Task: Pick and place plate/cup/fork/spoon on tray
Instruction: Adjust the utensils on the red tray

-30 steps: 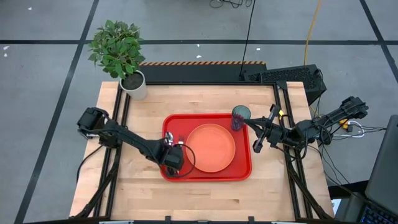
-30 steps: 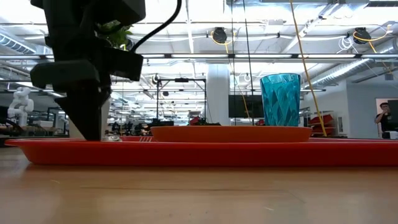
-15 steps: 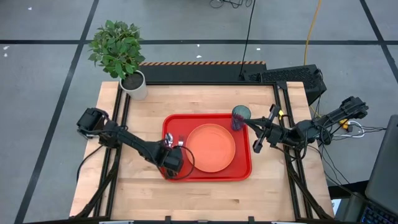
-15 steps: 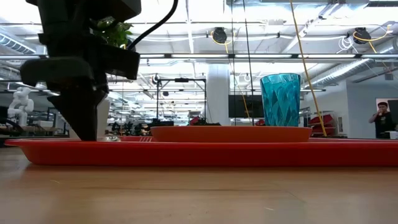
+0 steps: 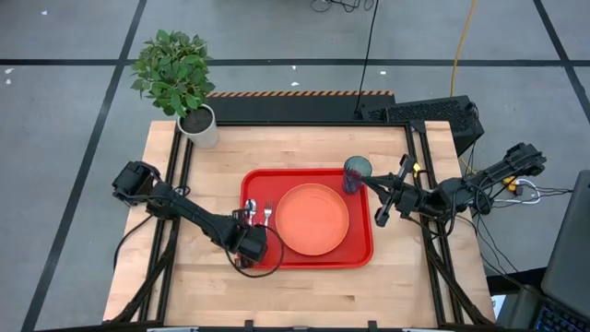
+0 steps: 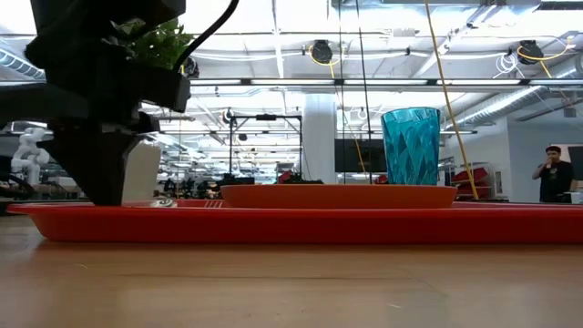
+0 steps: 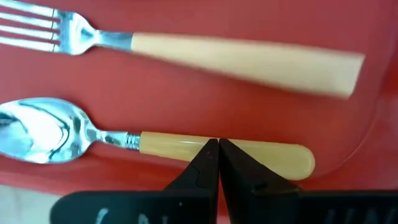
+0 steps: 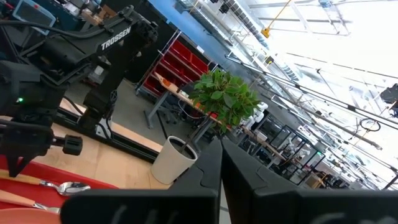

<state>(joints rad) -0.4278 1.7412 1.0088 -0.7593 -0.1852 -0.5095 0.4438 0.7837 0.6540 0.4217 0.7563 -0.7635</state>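
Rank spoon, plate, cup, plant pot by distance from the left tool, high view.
From the left tool:
1. Pale-yellow-handled silver spoon, on the red plastic tray's left end.
2. Round salmon plastic plate, tray centre.
3. Teal ribbed plastic cup, tray's far right corner.
4. White plant pot, table's far left corner; roughly level with the cup, too close to call.

My arms: two, dark, jointed, slim links. My left arm (image 8: 93, 68): white TROSSEN lettering, black cable looped at my wrist. My fingers (image 7: 208, 171): black, tapered.
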